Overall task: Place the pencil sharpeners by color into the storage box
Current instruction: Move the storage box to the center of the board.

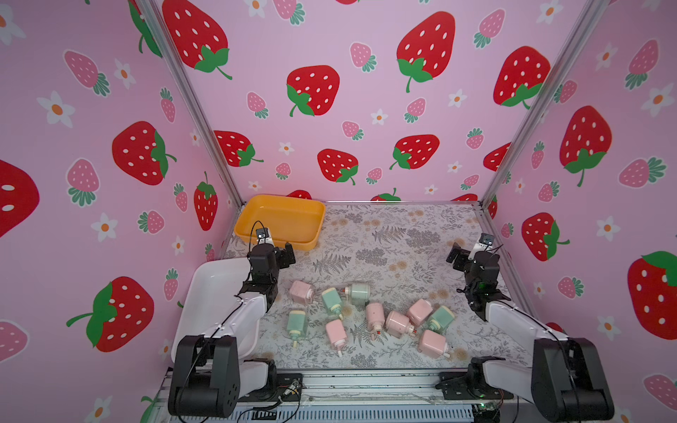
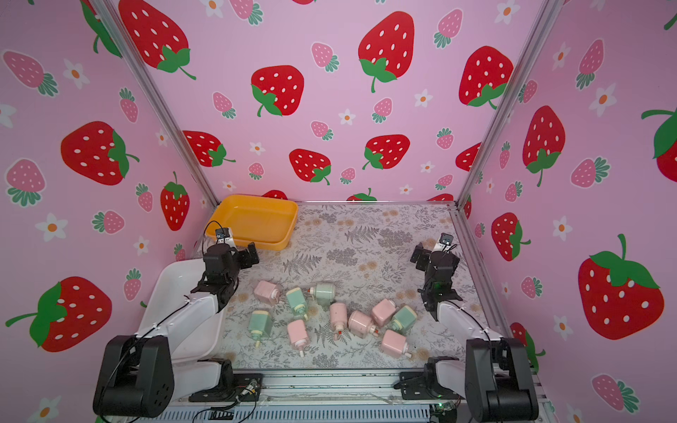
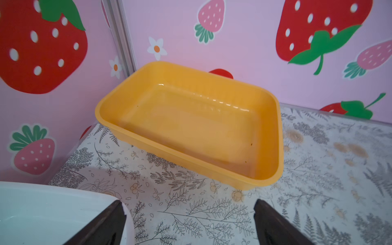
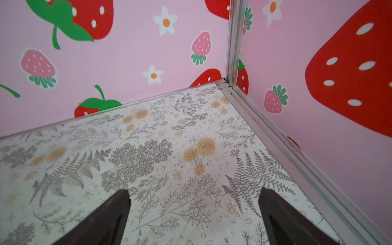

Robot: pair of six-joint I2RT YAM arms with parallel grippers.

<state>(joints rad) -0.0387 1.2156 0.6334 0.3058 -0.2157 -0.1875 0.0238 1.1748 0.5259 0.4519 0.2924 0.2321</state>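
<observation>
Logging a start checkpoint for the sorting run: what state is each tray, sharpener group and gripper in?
orange tray: empty
white tray: empty where visible
pink sharpeners: six, loose, outside both trays
green sharpeners: four, loose, outside both trays
left gripper: open, holding nothing
right gripper: open, holding nothing

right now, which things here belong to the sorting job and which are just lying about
Job:
six pink sharpeners
four green sharpeners
orange tub and white tub, probably the storage boxes, both empty

Just there:
floral table cover
strawberry walls
</observation>
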